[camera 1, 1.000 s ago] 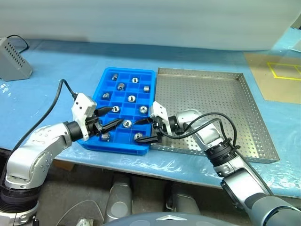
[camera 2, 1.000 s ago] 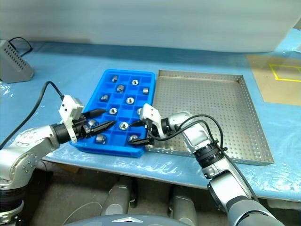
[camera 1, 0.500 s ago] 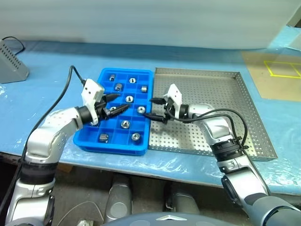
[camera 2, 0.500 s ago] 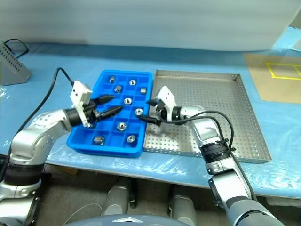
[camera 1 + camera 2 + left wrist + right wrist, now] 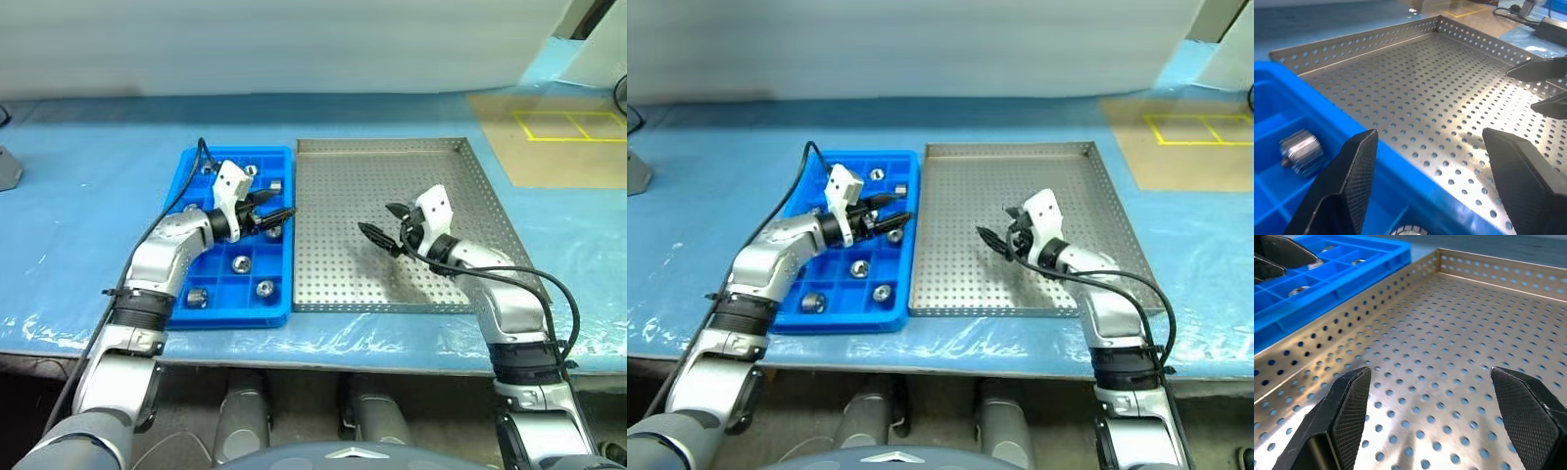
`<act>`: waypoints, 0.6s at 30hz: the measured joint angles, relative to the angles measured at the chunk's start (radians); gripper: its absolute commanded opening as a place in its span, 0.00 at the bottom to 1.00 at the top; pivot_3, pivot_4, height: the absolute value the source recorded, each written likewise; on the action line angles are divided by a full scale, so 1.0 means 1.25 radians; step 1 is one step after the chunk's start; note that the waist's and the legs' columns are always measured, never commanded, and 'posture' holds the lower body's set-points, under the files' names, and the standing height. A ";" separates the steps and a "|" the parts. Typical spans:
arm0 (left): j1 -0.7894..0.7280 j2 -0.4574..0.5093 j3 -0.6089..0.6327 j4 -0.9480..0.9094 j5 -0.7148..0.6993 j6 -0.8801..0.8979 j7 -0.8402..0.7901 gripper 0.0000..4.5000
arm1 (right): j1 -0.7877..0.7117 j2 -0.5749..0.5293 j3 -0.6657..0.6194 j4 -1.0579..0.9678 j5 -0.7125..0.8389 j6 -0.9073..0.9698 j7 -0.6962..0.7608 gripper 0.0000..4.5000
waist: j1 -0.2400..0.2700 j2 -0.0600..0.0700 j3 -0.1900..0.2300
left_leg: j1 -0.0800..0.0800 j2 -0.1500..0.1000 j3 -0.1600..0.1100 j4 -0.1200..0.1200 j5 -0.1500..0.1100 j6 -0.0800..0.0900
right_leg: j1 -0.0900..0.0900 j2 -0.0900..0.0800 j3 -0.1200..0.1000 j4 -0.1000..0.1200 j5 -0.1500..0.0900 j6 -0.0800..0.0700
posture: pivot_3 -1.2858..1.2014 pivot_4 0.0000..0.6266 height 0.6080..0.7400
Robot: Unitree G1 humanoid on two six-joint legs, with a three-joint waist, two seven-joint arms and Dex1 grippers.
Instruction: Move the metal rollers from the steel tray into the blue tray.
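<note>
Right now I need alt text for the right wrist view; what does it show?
The open right gripper hovers over the bare perforated floor of the silvery steel tray, two black textured fingers spread wide, nothing between them. Beyond the tray's rim lies the bright blue compartment tray holding small metal rollers.

The steel tray [image 5: 392,196] is dull, perforated metal; the blue tray [image 5: 284,284] smooth glossy plastic; the metal rollers [image 5: 1300,149] shiny; the black fingers [image 5: 1349,404] matt, finely cross-hatched.
</note>
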 measured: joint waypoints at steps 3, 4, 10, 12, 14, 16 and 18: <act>-0.015 -0.015 0.000 0.012 0.003 -0.007 -0.012 0.80 | -0.001 -0.001 -0.014 -0.003 0.001 0.002 -0.024 0.89 | -0.008 0.000 0.000 | 0.000 0.000 0.000 0.000 0.000 0.000 | 0.000 0.000 0.000 0.000 0.000 0.000 | 0.43 0.24 1.00; -0.019 -0.017 0.000 0.016 0.004 -0.007 -0.014 0.80 | -0.001 -0.002 -0.014 -0.003 0.001 0.002 -0.028 0.89 | -0.009 0.000 0.000 | 0.000 0.000 0.000 0.000 0.000 0.000 | 0.000 0.000 0.000 0.000 0.000 0.000 | 0.43 0.24 1.00; -0.019 -0.008 -0.001 0.017 0.023 -0.014 -0.047 0.80 | -0.031 -0.015 -0.014 -0.001 0.001 -0.002 -0.030 0.89 | -0.009 0.000 0.000 | -0.001 0.000 0.000 0.000 -0.001 0.001 | 0.000 0.000 0.000 -0.001 0.000 0.000 | 0.43 0.24 1.00; -0.009 -0.004 -0.001 0.011 0.025 -0.014 -0.051 0.80 | -0.035 -0.015 -0.012 -0.001 0.003 -0.003 -0.029 0.89 | -0.009 0.000 0.000 | -0.001 0.000 0.000 0.000 -0.001 0.001 | 0.000 0.000 0.000 -0.001 0.000 0.000 | 0.44 0.24 1.00; 0.003 -0.002 -0.001 0.007 0.026 -0.012 -0.054 0.80 | -0.035 -0.015 -0.012 0.001 0.003 -0.003 -0.029 0.89 | -0.008 0.000 0.000 | -0.001 0.000 0.000 0.000 -0.001 0.001 | 0.000 0.000 0.000 -0.001 0.000 0.000 | 0.44 0.24 1.00; 0.014 0.000 -0.001 -0.004 0.026 -0.011 -0.054 0.80 | -0.035 -0.015 -0.008 0.003 0.003 -0.003 -0.026 0.89 | -0.008 0.000 0.000 | -0.001 0.000 0.000 0.000 -0.001 0.001 | 0.000 0.000 0.000 -0.001 0.000 0.000 | 0.44 0.24 1.00; 0.017 0.001 -0.001 -0.014 0.026 -0.008 -0.053 0.80 | -0.035 -0.015 -0.005 0.003 0.003 -0.003 -0.022 0.89 | -0.008 0.000 0.000 | -0.001 0.000 0.000 0.000 -0.001 0.001 | 0.000 0.000 0.000 -0.001 0.000 0.000 | 0.44 0.24 1.00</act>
